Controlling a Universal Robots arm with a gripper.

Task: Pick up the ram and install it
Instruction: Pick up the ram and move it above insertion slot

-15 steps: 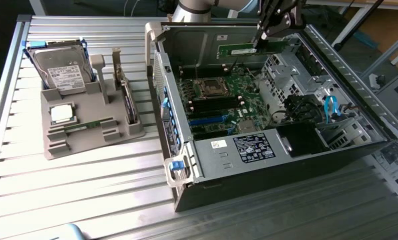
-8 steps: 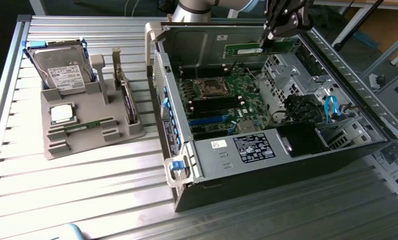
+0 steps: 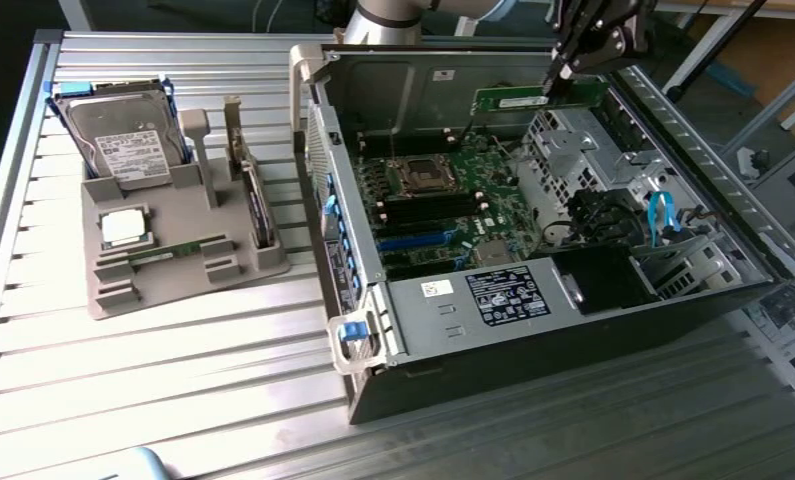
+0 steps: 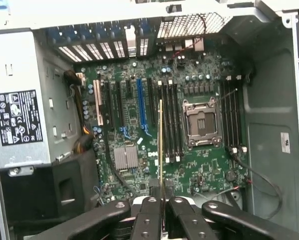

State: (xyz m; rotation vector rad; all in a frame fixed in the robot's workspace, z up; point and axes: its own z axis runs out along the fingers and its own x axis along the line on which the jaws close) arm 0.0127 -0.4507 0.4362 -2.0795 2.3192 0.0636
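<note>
- A slatted metal table (image 3: 170,380) carries an open computer case (image 3: 397,85) and a grey parts holder (image 3: 170,215).
- The tool (image 3: 561,72) pinches the ram (image 3: 531,98), which hangs above the motherboard (image 3: 451,200), unseated.

**Glaring desk, shaded computer case**

Strong light floods the ribbed metal desk (image 3: 157,350), well away from the tool (image 3: 561,78), leaving white glare along its slats. The open case (image 3: 397,85) under the tool sits in softer shade. In the wrist view the motherboard (image 4: 199,170) beyond the tool is evenly lit; the ram (image 4: 161,140) clamped in the tool shows a thin bright edge.
</note>
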